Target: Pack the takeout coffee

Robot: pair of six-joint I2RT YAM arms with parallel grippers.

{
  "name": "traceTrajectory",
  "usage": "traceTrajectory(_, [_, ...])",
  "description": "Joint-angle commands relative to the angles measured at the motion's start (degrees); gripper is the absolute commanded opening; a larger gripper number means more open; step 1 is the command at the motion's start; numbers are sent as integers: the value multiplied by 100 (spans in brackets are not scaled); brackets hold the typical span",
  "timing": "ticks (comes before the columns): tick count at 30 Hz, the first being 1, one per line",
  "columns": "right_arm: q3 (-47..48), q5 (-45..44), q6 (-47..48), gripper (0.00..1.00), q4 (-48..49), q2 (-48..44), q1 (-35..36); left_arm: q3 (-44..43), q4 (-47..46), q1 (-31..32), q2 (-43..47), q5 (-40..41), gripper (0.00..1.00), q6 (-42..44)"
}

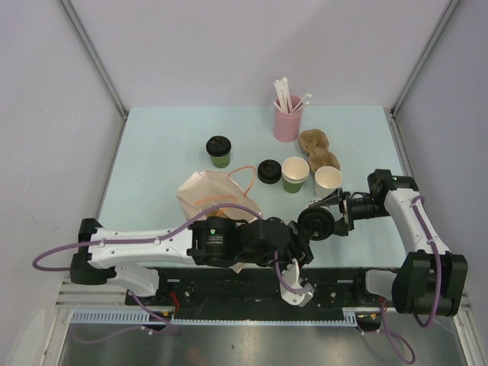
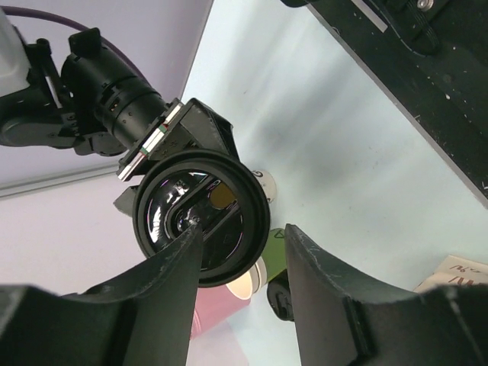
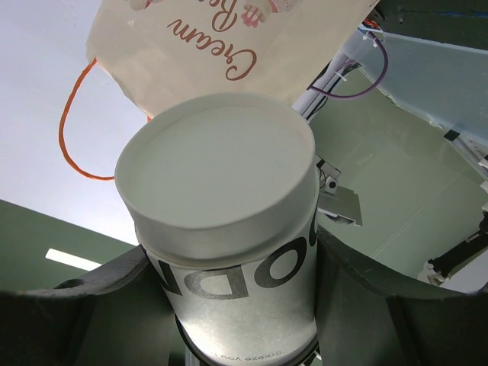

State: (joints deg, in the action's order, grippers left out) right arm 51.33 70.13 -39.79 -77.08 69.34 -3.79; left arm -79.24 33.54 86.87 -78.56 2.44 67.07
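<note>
Table (image 1: 152,152): one lidded green cup (image 1: 219,156), one loose lid (image 1: 269,171); right hand (image 3: 232,248) grasping white cup (image 3: 221,175); left hand (image 2: 244,232) parted beside it.

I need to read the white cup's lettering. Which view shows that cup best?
Right wrist: the white cup fills the frame, base toward the camera, dark letters showing. Left wrist shows only its black lid, end-on. Top external shows it small, sideways, mostly lid.
</note>
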Motion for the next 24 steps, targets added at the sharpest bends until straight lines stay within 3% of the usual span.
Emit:
traceTrajectory(1, [26, 247, 129, 3, -976, 1, -34, -57, -155, 5, 25, 12, 52, 271])
traceTrajectory(8, [35, 299, 156, 2, -976, 0, -78, -557, -155, 23, -361, 335, 49, -1])
traceTrajectory(19, [35, 344, 252, 1, -984, 0, -166, 190, -155, -65, 218, 591, 38, 649])
traceTrajectory(24, [35, 335, 270, 1, -976, -8, -175, 365, -155, -65, 535, 486, 39, 1010])
